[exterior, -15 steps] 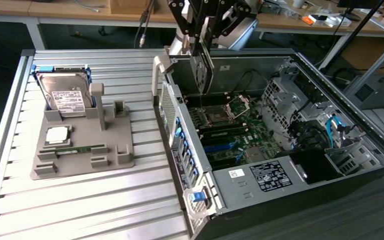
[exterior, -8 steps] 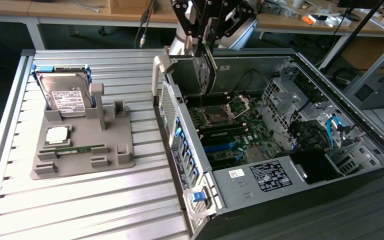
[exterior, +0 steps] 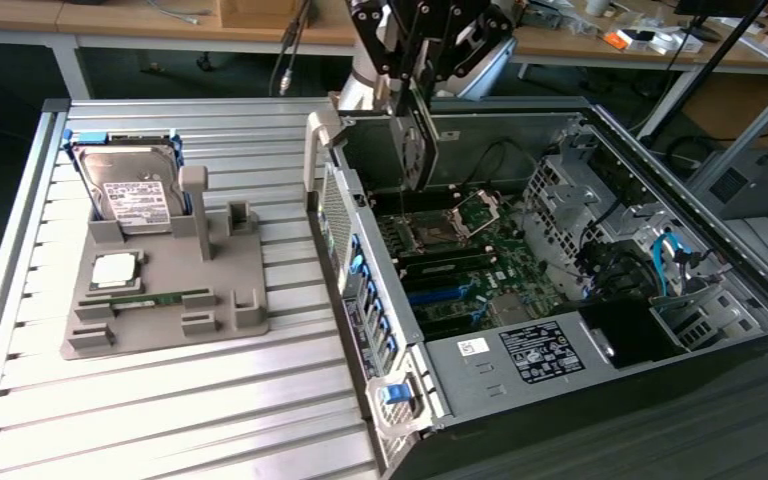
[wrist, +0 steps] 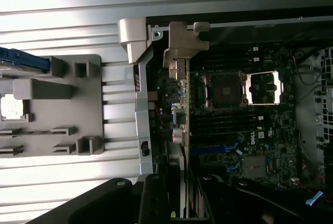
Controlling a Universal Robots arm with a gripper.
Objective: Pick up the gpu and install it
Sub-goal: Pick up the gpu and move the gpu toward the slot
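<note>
The gpu (exterior: 418, 145) hangs on edge below my gripper (exterior: 419, 80), which is shut on its upper end. It is held above the open computer case (exterior: 738, 275), over the rear part of the motherboard (exterior: 471, 275) and close to the case's back wall. In the wrist view the gpu (wrist: 180, 104) appears edge-on, its silver bracket toward the top of the picture, running up from between my gripper (wrist: 182, 203) fingers. It hovers over the motherboard (wrist: 234, 130) beside the processor socket (wrist: 223, 90). Whether its lower edge touches the board I cannot tell.
On the slatted metal table (exterior: 197, 400), at the exterior view's left, lies a grey holder tray (exterior: 157, 330). It carries a hard drive (exterior: 131, 190), a processor chip (exterior: 115, 270) and a memory stick (exterior: 157, 298). Cables and drive cages crowd the case's right side (exterior: 624, 240).
</note>
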